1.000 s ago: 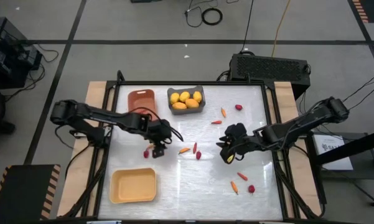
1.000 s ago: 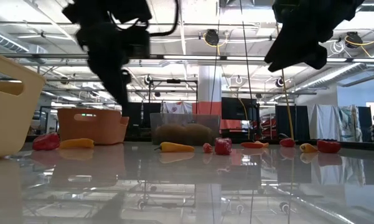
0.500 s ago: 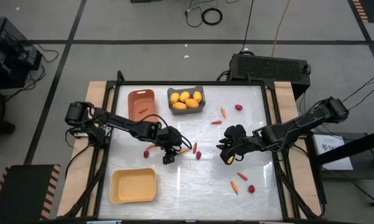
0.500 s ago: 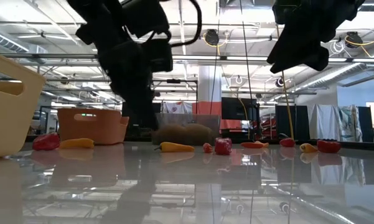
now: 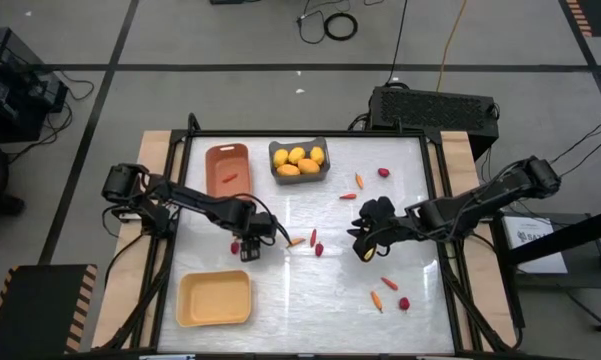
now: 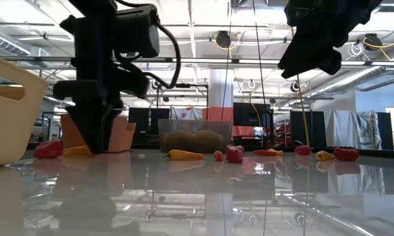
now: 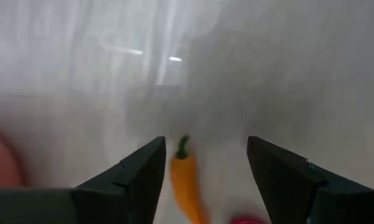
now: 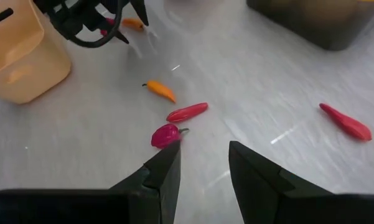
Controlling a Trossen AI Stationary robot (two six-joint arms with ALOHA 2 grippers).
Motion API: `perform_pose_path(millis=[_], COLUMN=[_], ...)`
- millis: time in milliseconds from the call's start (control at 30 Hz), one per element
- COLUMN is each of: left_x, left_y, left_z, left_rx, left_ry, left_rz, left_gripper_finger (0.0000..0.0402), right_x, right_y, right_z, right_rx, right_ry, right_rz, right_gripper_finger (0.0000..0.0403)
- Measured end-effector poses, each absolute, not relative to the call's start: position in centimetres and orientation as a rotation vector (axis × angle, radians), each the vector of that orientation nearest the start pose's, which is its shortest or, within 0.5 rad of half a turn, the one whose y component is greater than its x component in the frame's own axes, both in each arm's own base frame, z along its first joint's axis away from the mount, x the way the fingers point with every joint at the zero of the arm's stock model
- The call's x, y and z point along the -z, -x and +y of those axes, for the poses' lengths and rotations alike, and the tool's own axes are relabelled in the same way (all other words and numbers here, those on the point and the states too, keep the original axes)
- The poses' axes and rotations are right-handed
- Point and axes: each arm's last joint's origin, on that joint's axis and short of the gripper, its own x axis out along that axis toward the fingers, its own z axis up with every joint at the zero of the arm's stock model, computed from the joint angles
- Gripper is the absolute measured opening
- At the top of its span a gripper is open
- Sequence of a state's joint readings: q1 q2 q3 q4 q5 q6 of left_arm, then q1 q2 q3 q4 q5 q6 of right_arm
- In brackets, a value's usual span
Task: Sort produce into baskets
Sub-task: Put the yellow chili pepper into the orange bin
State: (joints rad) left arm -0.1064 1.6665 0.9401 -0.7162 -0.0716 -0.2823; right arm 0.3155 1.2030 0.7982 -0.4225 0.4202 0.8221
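The left gripper point(image 5: 248, 243) hangs low over the left part of the table point(image 5: 310, 290), fingers spread with nothing between them, an orange pepper-like piece point(image 7: 187, 184) lying on the surface just beyond its tips. The right gripper point(image 5: 366, 236) hovers higher toward the right side, its fingers parted only narrowly and empty. Yellow fruits point(image 5: 298, 160) fill the dark grey bin point(image 5: 322, 172) at the far edge, the orange-brown bin point(image 5: 226, 170) sits beside it, and the pale yellow bin point(image 5: 214, 298) stands at the near left corner, with loose pieces scattered between.
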Motion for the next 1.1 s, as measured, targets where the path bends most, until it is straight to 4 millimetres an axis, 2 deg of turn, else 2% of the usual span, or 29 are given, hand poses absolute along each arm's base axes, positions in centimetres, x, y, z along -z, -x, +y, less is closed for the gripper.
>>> perform_pose_path(millis=[200,433,533,867,967,1100], left_x=[-14.7,-13.8,-13.8,-14.1,-14.5,-15.7], left_y=[-27.3,-26.4,-26.5,-26.7,-27.0,-28.2], left_z=[-3.1,-3.1,-3.2,-3.3,-3.3,-3.2], left_rx=[-0.195,-0.195,-0.186,-0.161,-0.149,-0.120], left_ry=[0.063,0.127,0.143,0.158,0.146,0.121], left_rz=[1.445,1.470,1.463,1.435,1.431,1.383], left_gripper_finger=[0.0232,0.0222,0.0190,0.0038,0.0015,0.0018], right_x=[-23.9,-23.9,-23.9,-24.0,-24.0,-24.1], right_y=[-23.1,-23.1,-23.1,-23.1,-23.2,-23.3], right_z=[5.8,5.8,5.8,5.8,5.8,5.8], right_rx=[0.410,0.406,0.403,0.402,0.400,0.395], right_ry=[-0.468,-0.453,-0.449,-0.451,-0.454,-0.462], right_rz=[0.673,0.676,0.677,0.673,0.668,0.654], right_gripper_finger=[0.0127,0.0127,0.0127,0.0127,0.0127,0.0127])
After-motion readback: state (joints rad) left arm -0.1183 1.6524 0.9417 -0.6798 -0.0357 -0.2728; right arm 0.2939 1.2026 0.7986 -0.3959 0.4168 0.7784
